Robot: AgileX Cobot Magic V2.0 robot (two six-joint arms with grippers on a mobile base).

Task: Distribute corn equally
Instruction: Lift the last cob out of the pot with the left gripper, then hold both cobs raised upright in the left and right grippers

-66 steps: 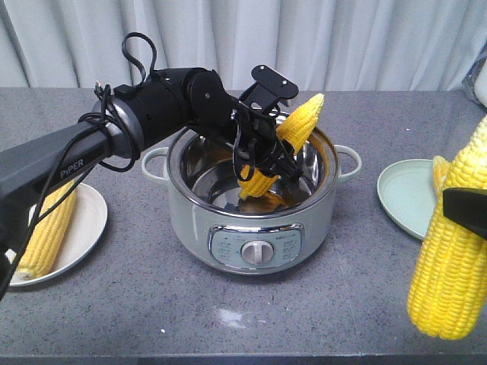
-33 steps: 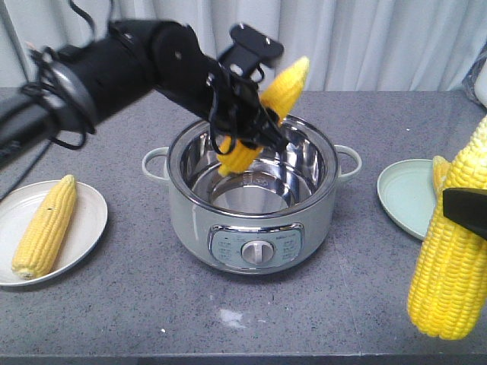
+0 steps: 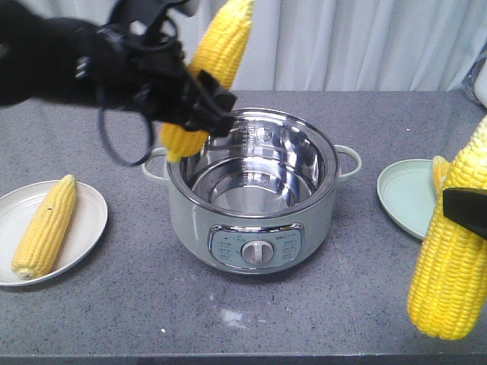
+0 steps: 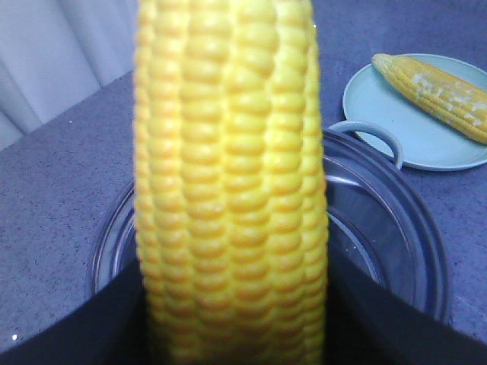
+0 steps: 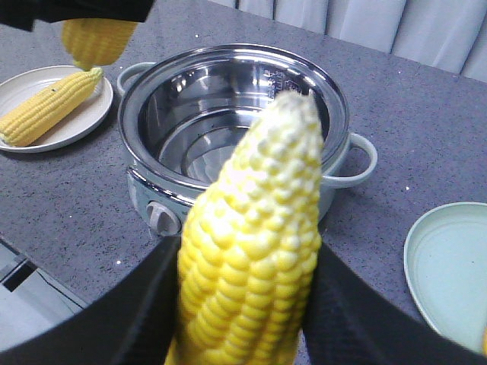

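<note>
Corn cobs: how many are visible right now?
4 cobs: one on the white plate, one on the green plate, one in the left end effector, one in the right end effector. Pot holds none.

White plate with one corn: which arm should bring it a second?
Left. The left gripper holds a raised cob over the pot edge nearest the white plate; the right gripper holds the other cob by the green plate.
</note>
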